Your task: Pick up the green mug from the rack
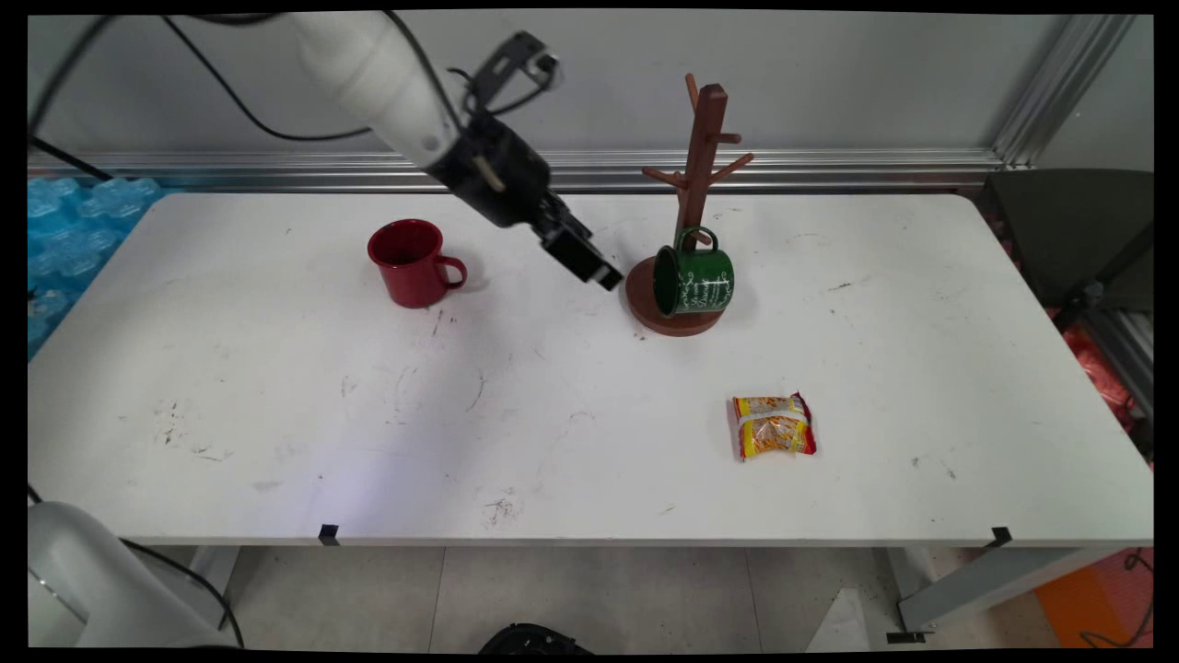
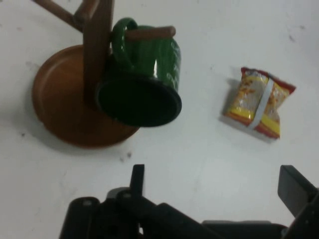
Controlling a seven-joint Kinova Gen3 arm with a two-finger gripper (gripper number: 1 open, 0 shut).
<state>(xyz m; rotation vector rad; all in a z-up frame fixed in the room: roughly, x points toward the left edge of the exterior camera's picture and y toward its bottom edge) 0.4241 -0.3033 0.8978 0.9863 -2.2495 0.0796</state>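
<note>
- Gripper hangs above the table just left of the mug tree's base; the hand view shows its fingers spread wide with nothing between them.
- Green mug hangs by its handle on a low peg of the wooden mug tree, mouth turned toward the gripper, body tilted just over the round base.
- Red mug stands upright on the table to the gripper's left, well apart from the tree, handle to the right.
- Snack packet, yellow and red, lies flat nearer the front edge, apart from the tree.
- Risk, as a judgement: the gripper sits close to the base, so a sideways swing could knock the tree, tip it or shake the green mug off its peg; black cables trailing from the arm could snag the upper pegs.
- Table is white, scuffed with dark marks.
- Grey wall with an aluminium rail runs behind; blue bubble wrap at left.
</note>
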